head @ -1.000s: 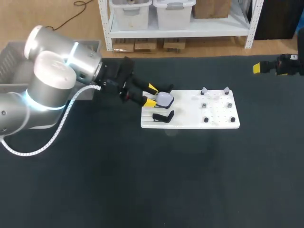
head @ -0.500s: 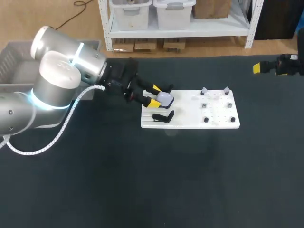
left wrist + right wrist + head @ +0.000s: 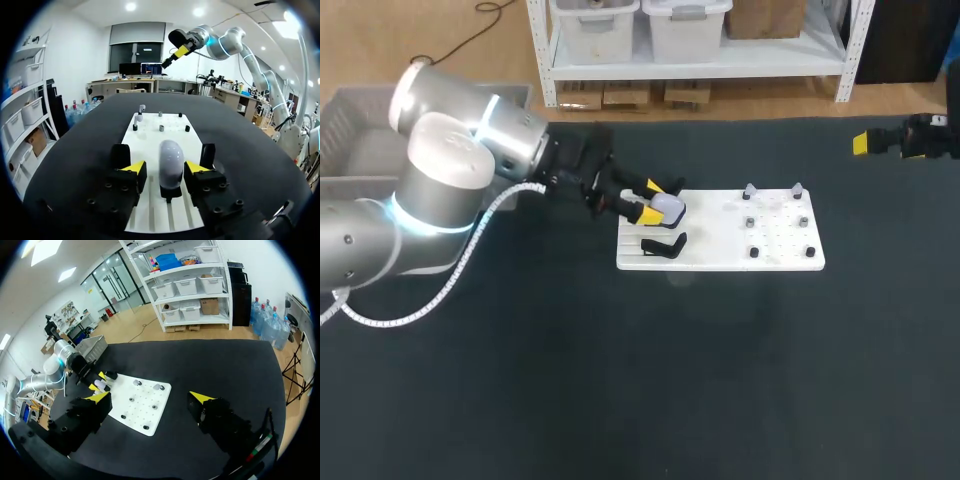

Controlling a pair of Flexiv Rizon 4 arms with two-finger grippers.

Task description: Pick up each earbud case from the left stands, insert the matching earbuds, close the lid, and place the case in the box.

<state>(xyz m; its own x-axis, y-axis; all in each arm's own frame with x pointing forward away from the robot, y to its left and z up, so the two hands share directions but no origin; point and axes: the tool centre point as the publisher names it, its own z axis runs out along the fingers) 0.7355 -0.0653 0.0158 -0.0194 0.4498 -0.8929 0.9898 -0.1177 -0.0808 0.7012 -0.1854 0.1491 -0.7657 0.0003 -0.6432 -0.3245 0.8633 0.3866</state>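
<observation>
Resting on black table (image 3: 620,380): white board (image 3: 720,256) | left jaws released, flanking earbud case (image 3: 170,162) | right jaws released, aloft

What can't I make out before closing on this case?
Stand under the earbud case: left wrist view, mostly hidden by the case.
Small pieces on the white board: head view, too small to tell earbuds from pegs.
Box: head view, cut off by the edge, partly behind my left arm.

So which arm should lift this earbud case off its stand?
Left. The left gripper sits open around the earbud case; the right gripper hangs open far off beyond the white board.
</observation>
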